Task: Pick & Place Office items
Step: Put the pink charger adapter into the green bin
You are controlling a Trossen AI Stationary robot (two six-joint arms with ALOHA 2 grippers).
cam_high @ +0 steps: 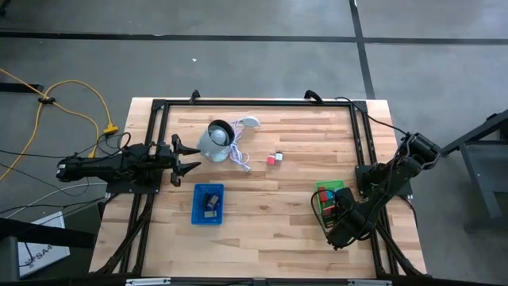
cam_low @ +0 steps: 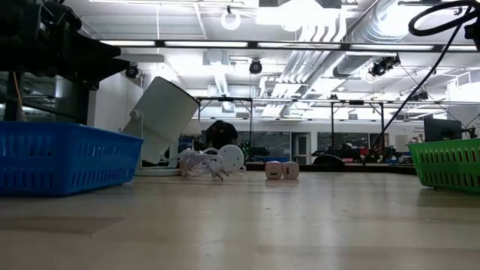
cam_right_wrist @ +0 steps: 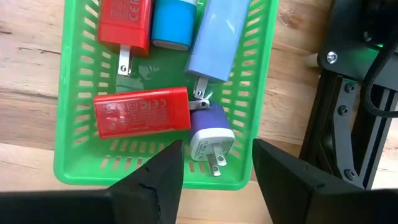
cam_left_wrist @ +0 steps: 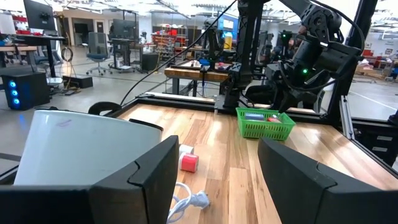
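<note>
Five office items inside the green basket (cam_right_wrist: 74,168) near the right edge of the wooden surface (cam_high: 270,199), seen from the right wrist: two red chargers, one (cam_right_wrist: 142,112) lying with its long axis across the basket, the other (cam_right_wrist: 125,23) lengthwise with prongs aimed toward the first; one teal-blue piece (cam_right_wrist: 173,25) beside it; one pale-blue charger (cam_right_wrist: 217,38) lengthwise, slightly tilted, prongs toward the pincer; one purple-and-white charger (cam_right_wrist: 210,135) with prongs pointing at the basket's near wall. Right pincer (cam_right_wrist: 214,165) directly above that near end, fingers parted, nothing between them.

Two more small blocks mid-surface, side by side and touching: one red (cam_high: 271,160), one pink-white (cam_high: 279,158); in the low view both turned with faces toward the camera. Long axis too small to tell.

Blue basket (cam_high: 196,213) toward the left front, holding a dark clip-like piece (cam_high: 211,199); heading unclear.

Grey-white round object (cam_high: 214,141) standing on its base, head tilted, white cord (cam_high: 240,151) trailing toward the blocks.

Left pincer (cam_high: 189,156) at the left edge, just beside the round object, fingers about half open, empty.
</note>
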